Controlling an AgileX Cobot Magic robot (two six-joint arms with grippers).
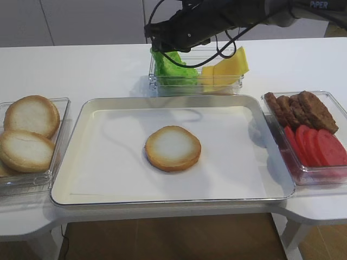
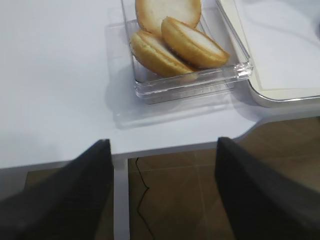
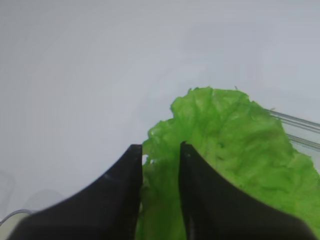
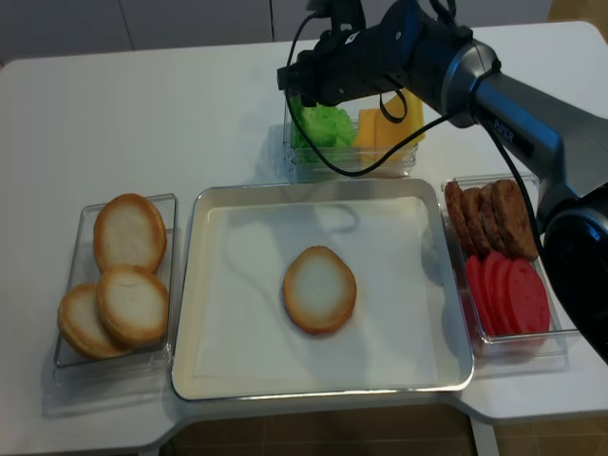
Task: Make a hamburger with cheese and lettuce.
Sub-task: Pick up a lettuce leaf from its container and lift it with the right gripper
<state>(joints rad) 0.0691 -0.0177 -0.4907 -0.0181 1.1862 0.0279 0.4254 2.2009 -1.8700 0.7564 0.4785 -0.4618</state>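
One round bun half (image 1: 172, 148), pale cut face up, lies in the middle of the metal tray (image 1: 108, 184); it also shows in the realsense view (image 4: 319, 289). The green frilly lettuce (image 1: 172, 69) and yellow-orange cheese slices (image 1: 227, 67) stand in a clear box (image 1: 195, 86) behind the tray. My right gripper (image 1: 158, 47) reaches across to the box's left end. In the right wrist view the right gripper (image 3: 161, 147) is part open at the top edge of a lettuce leaf (image 3: 235, 145). My left gripper (image 2: 162, 142) is open and empty over the table's front left edge.
A clear box of bun halves (image 1: 32, 135) stands left of the tray and shows in the left wrist view (image 2: 175, 40). A clear box at the right holds dark patties (image 1: 301, 108) and red tomato slices (image 1: 320, 146). The right arm's cables hang above the back box.
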